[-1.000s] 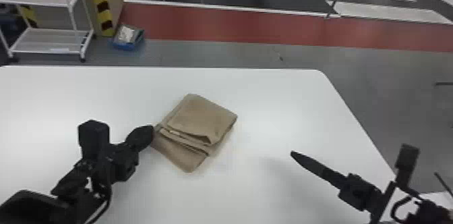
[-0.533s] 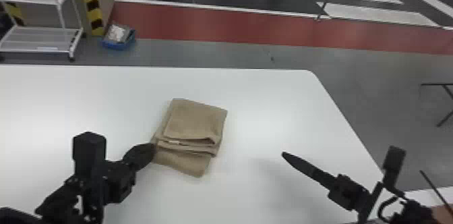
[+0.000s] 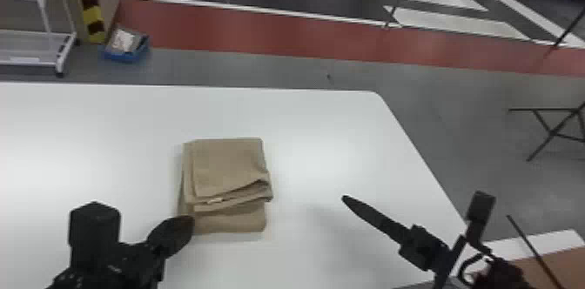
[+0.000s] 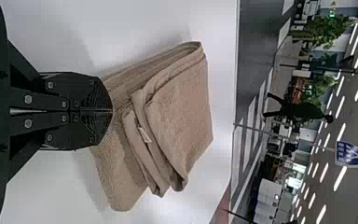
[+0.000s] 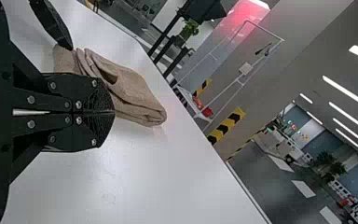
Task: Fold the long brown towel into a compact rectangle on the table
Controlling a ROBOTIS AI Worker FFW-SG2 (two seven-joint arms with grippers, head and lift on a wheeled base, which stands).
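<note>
Presently, I see left gripper point(image 3: 190, 221) clenched, both fingers meeting, tip at near left corner of brown towel point(image 3: 230, 166). Whether tip presses on cloth, I cannot tell. Towel lies folded in layers on white table point(image 3: 313, 131), beyond this gripper and toward its right, small pale label point(image 3: 214, 200) at layer edge. Right gripper point(image 3: 346, 199) also clenched, above table, well apart from towel.

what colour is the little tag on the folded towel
White or off-white; the tag shows best in the left wrist view, against the brown towel.
</note>
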